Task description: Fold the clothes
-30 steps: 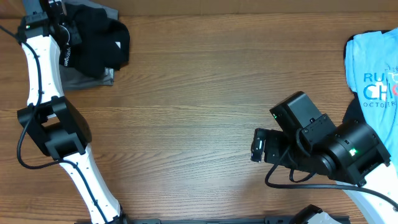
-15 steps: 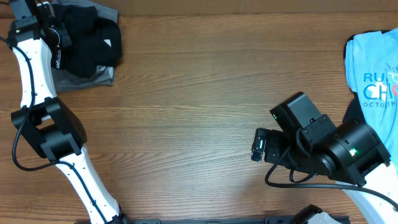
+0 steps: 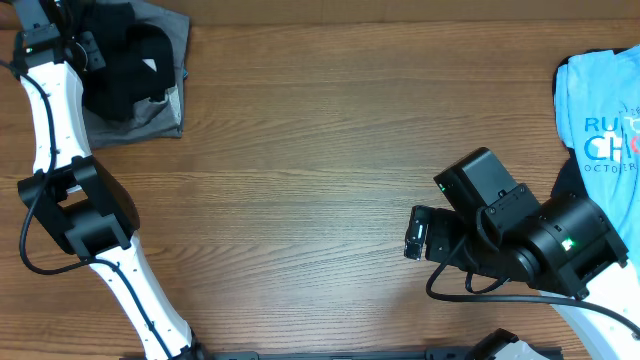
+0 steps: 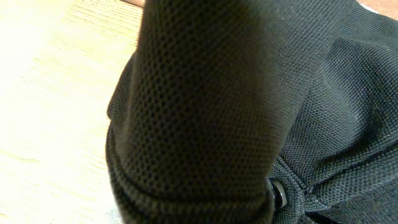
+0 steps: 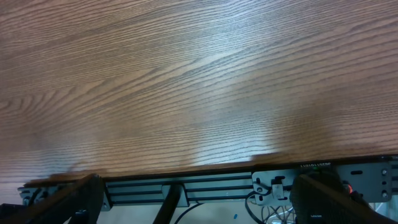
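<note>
Left pincer [image 3: 88, 52] is at the far-left corner of the brown wood-grain surface [image 3: 320, 150], buried in the bunched black knit garment [image 3: 125, 70], which sits on the flat grey fabric garment [image 3: 150, 118]. The left wrist view is mostly black pique cloth plus one small dark button [image 4: 278, 191]. No fingers show, but it's clamped on cloth, not gaping. Right pincer [image 3: 410, 235] hangs over bare wood at mid-right, spread wide and holding nothing. The light-blue printed T-shirt [image 3: 600, 110] lies at the right edge, well apart.

Step looks like adjusting the black piece on the pile. To do it well:
- pinch the top black layer only, grey stays put
- keep it on the grey and straighten it there
- probably grab near a hem or the collar, not mid-bunch
- bring the right pincer to the opposite edge and tension it flat before any fold
</note>
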